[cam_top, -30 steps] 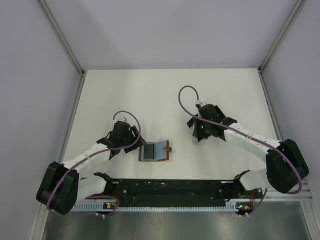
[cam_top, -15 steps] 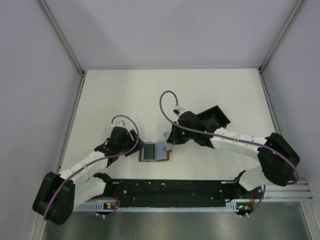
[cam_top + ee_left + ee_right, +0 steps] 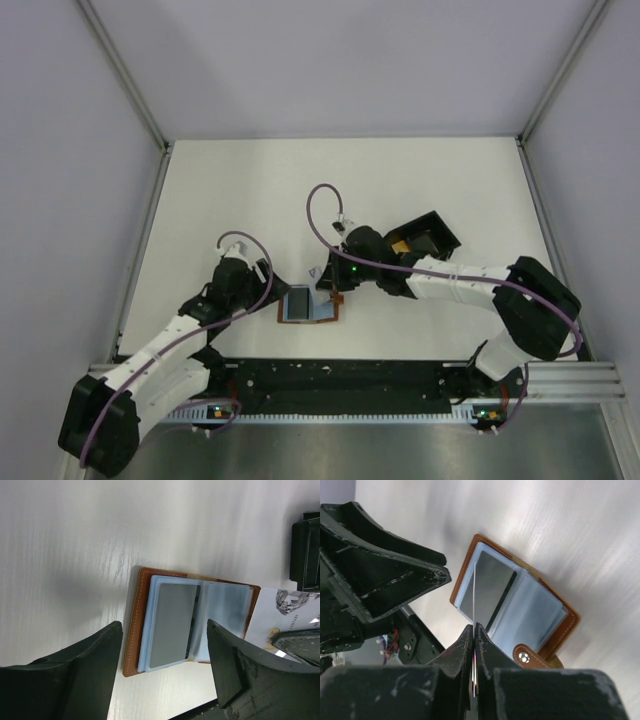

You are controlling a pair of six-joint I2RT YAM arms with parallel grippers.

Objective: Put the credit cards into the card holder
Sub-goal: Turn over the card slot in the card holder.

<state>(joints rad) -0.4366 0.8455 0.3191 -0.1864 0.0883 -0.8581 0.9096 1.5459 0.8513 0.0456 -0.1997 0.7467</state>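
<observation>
**Right gripper [image 3: 474, 630] pinches 1 card [image 3: 287, 611] over the open card holder [image 3: 309, 305]**

The brown card holder lies open on the table [image 3: 250, 190] between the 2 arms, clear pockets facing up. The right gripper's fingers are pressed onto a pale card, seen edge-on in its wrist view. The left gripper [image 3: 164, 645] hovers beside the holder, fingers spread and empty.

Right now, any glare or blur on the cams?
Left wrist: glare streaks on the table, own fingers dark and soft, holder fairly sharp. Right wrist: streaky sheen on table, card only a thin edge-on line. Top: even, no harsh shadows.
</observation>
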